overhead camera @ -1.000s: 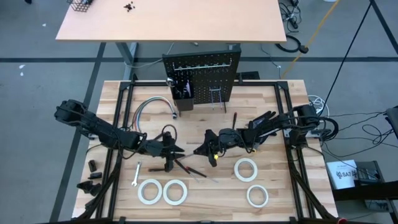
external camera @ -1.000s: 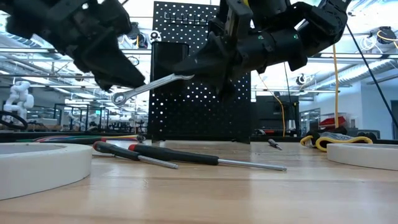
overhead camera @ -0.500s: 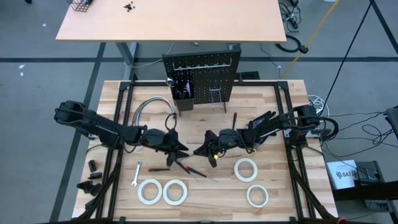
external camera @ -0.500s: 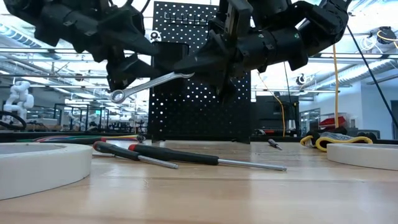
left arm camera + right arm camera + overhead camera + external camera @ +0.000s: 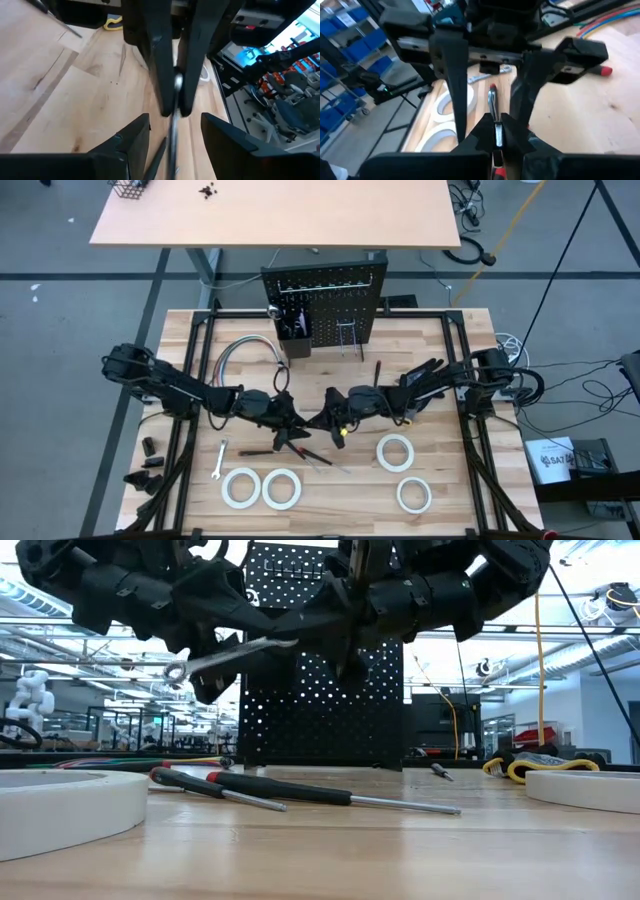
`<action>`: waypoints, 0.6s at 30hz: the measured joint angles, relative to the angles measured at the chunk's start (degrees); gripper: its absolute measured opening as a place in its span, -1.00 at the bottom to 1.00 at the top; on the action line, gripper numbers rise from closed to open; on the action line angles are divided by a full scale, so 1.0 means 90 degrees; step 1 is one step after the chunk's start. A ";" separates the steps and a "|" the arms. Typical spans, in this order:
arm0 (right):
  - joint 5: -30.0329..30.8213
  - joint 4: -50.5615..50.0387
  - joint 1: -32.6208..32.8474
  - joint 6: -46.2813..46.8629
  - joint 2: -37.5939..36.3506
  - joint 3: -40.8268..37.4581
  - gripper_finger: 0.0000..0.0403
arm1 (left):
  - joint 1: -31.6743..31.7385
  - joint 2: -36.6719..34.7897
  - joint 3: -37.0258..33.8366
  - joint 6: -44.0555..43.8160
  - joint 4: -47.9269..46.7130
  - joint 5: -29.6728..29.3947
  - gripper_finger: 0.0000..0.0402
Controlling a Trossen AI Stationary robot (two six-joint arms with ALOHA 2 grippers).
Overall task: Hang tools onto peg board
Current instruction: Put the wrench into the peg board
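A silver wrench hangs in the air in front of the black peg board. Its ring end points toward the table's left. My right gripper is shut on its other end. My left gripper is open, facing the right one at mid-table. Its two fingers stand on either side of the wrench's shaft, with a gap to each. Two screwdrivers lie on the wood below. My right gripper pinches the wrench's right-hand end between its two fingers. The fingers come nearly level from the table's right and lie along the wrench. The wrench is lifted clear, sticking out past the fingertips and sloping a little down toward its ring end.
A small wrench and two white tape rolls lie at the near left, with two more rolls at the near right. A coloured cable bundle curves at the far left. One more screwdriver lies near the peg board.
My left gripper has gone toward the table's right, up to the wrench. It has rolled and opened, so its fingers now stand around the shaft near the ring end. My right gripper keeps the wrench in the air.
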 joint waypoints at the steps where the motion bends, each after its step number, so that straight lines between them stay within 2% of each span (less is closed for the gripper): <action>1: 0.0000 -0.0109 -0.0002 -0.0004 0.0000 0.0039 -0.96 | 0.0000 0.0000 0.0000 0.0006 -0.0003 0.0000 -0.13; 7: -0.0007 -0.0365 0.0000 -0.0017 0.0000 0.0105 -0.96 | 0.0000 0.0000 0.0000 0.0017 -0.0249 0.0227 -0.23; 18: -0.0027 -0.0366 -0.0002 -0.0019 0.0000 0.0105 -0.96 | 0.0005 0.0000 0.0000 0.0121 -0.0437 0.0325 -0.57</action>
